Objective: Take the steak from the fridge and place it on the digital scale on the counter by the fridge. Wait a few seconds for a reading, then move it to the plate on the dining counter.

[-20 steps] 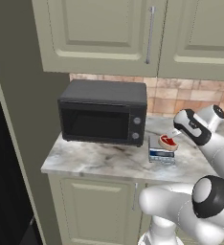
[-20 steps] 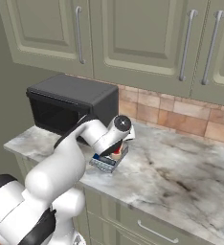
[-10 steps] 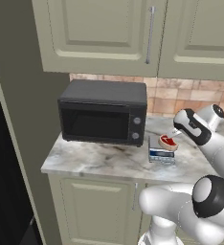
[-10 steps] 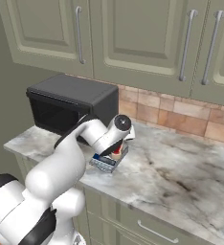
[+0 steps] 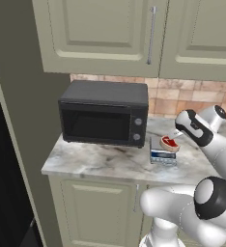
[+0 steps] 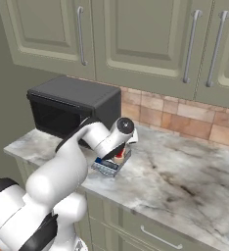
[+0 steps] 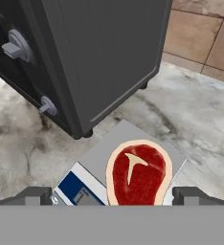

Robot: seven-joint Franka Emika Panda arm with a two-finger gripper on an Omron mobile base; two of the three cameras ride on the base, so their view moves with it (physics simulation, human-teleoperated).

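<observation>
Tool (image 7: 114, 194) tilted down, fingers apart, over steak (image 7: 139, 174) on scale (image 7: 97, 165).

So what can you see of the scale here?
The scale is a small flat grey square slab with a blue-and-white display strip on its front edge. It sits flat on the marbled counter, just beside the black microwave without touching it. The steak lies on its platform. The gripper hovers over it, fingers spread to either side.
</observation>
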